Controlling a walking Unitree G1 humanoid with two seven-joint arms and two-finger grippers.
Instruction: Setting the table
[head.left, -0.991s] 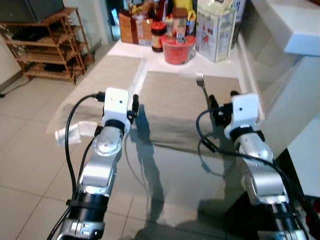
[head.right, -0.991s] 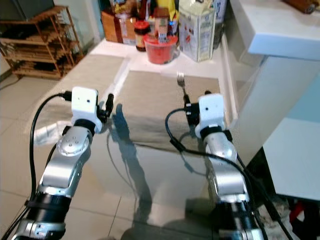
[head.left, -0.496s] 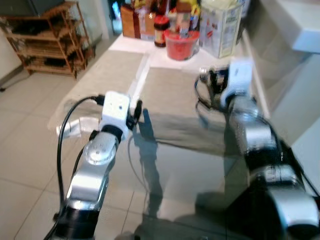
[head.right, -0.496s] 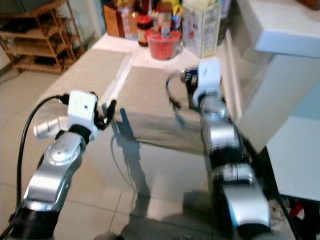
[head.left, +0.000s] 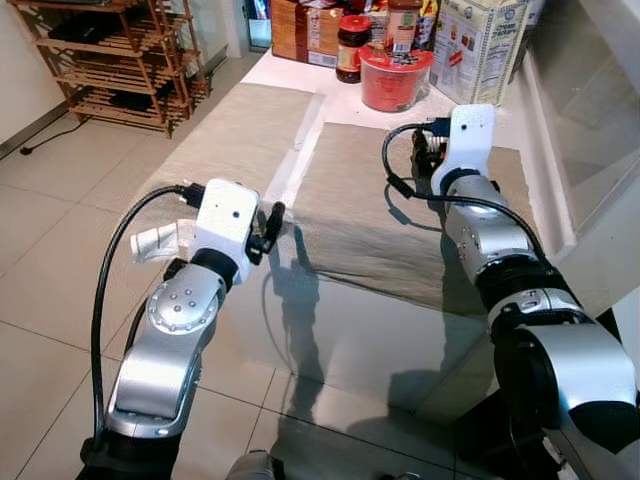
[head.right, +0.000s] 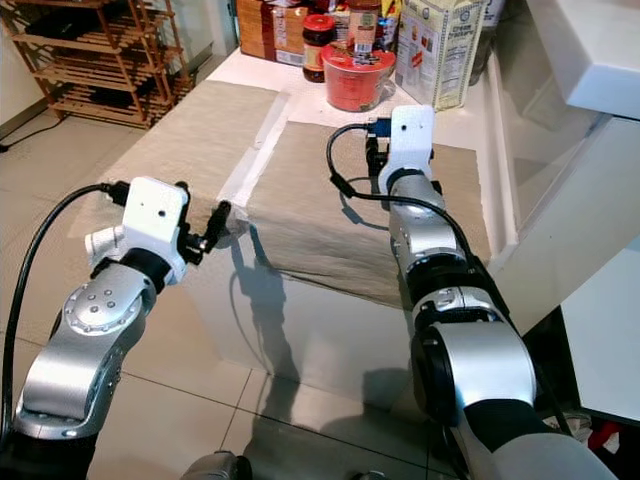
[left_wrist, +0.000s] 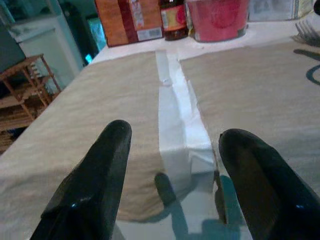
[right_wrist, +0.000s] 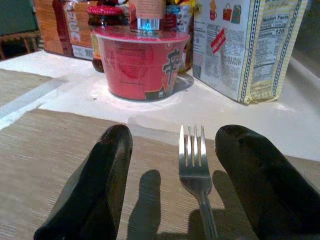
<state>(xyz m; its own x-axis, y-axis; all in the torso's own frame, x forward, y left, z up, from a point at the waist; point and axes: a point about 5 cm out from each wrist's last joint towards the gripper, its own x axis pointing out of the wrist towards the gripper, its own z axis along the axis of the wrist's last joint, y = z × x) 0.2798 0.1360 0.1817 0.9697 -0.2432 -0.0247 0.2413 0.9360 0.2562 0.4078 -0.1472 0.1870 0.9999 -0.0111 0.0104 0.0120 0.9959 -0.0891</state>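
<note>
A silver fork (right_wrist: 196, 167) lies on the right beige placemat (head.left: 360, 200), its tines toward a red noodle bowl (head.left: 397, 80). My right gripper (right_wrist: 175, 137) is stretched out low over this mat, open, with the fork's head between its two fingers and untouched. From the head camera the right gripper (head.left: 425, 152) hides the fork. My left gripper (left_wrist: 172, 165) is open and holds nothing. The left gripper (head.left: 268, 222) hovers at the table's near edge, facing the white strip (left_wrist: 175, 115) between the two placemats. The left placemat (head.left: 240, 130) is bare.
Behind the mats stand the red bowl, a dark jar (head.left: 352, 48), a brown box (head.left: 305, 20) and a tall carton (head.left: 490, 45). A white counter wall (head.right: 560, 150) borders the table's right side. A wooden rack (head.left: 110, 60) stands on the tiled floor at left.
My right arm has reached forward across the right placemat until its fingers straddle the fork's head. The left arm has hardly moved. The camera has shifted, so the whole scene sits differently.
</note>
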